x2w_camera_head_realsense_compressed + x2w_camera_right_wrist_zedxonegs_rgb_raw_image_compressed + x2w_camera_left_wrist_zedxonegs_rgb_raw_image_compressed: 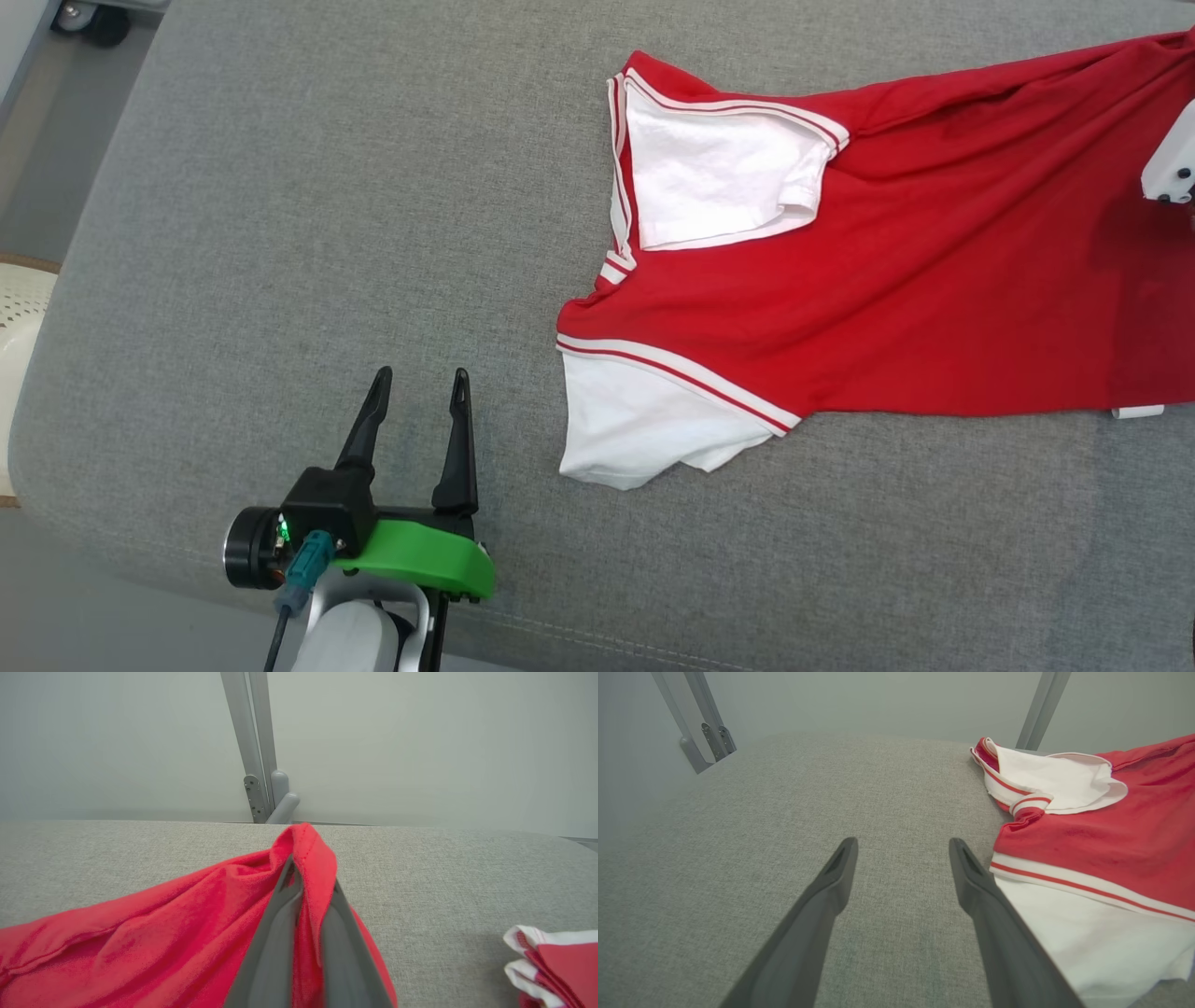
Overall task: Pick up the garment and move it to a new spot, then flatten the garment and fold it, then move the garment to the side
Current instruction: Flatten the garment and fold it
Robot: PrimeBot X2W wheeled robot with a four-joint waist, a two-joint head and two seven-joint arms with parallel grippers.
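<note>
Head view: garment spread on counter, right side | my right jaws clamped shut on its red edge, judged for pulling it flat | my left jaws fully open, empty, near white sleeve.

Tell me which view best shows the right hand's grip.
The right wrist view: the right hand is shut on a fold of the garment. The head view shows a pale arm part; the left wrist view, the sleeves.
</note>
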